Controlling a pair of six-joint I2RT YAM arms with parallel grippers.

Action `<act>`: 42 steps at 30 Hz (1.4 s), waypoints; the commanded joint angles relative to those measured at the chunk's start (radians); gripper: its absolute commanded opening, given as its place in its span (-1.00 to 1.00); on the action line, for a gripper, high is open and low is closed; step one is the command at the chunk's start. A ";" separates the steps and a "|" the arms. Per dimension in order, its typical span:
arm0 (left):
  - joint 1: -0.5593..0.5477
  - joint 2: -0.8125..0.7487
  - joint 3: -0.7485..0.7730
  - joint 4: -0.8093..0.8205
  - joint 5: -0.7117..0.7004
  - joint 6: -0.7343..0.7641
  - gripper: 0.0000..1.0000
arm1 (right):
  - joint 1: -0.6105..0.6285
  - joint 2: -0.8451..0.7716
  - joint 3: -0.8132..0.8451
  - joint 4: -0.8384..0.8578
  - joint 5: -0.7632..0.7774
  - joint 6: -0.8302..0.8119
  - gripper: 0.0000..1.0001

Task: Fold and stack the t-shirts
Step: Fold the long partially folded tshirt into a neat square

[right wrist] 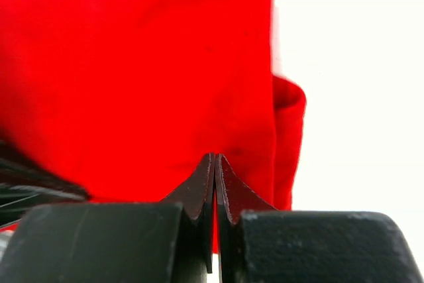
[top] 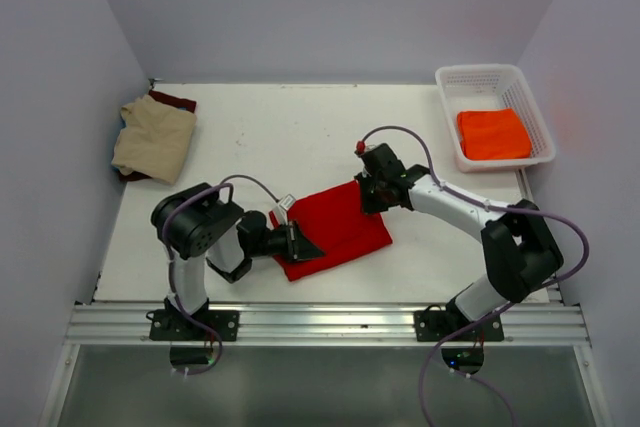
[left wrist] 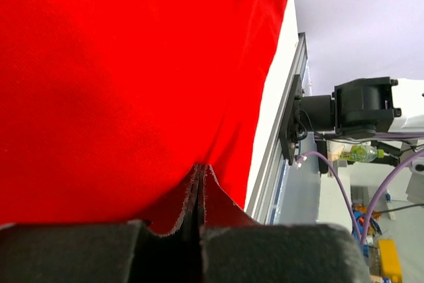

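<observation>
Centrally, the red tee (top: pixel 340 225) is lying on the white table (top: pixel 300 137) as a flat, slanted rectangle, already folded down from its full shape. Its soft matte cloth is showing only faint ripples. The left gripper (top: pixel 303 244) is sitting at its near left corner and the right gripper (top: pixel 366 194) at its far right corner, so the two are standing at opposite ends of the cloth. Both pairs of fingers are pressed together. In each wrist view the dark, rough-edged, wedge-shaped pads (left wrist: pixel 218 210) are meeting in a thin seam, tips against the red fabric (whether a fold is caught in that seam cannot be told). From the right wrist, a second layer of the tee is peeking out as a small rounded flap past the straight right edge. From the left wrist, the cloth is filling most of the frame, with the aluminium rail (left wrist: pixel 275 164) running beside it.

At the far left corner, the tan tee (top: pixel 155 139) is resting in a loose, lumpy fold on top of the maroon tee (top: pixel 180 100), of which only a dark rim is showing. At the far right, the orange tee (top: pixel 493 134) is lying as a neat square inside a white plastic lattice basket (top: pixel 478 73).
</observation>
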 commanded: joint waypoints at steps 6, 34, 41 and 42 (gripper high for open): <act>-0.030 -0.181 -0.031 -0.294 -0.158 0.116 -1.00 | -0.001 -0.130 -0.071 0.262 -0.307 0.122 -1.00; -0.032 -1.101 0.162 -1.655 -0.770 0.139 0.50 | 0.074 -0.020 -0.360 0.528 -0.293 0.251 -1.00; -0.035 -1.293 0.020 -1.793 -0.738 0.022 0.59 | 0.074 -0.009 -0.330 0.514 -0.295 0.241 -1.00; -0.035 -1.296 -0.002 -1.793 -0.732 0.010 0.59 | 0.074 -0.009 -0.327 0.509 -0.295 0.235 -1.00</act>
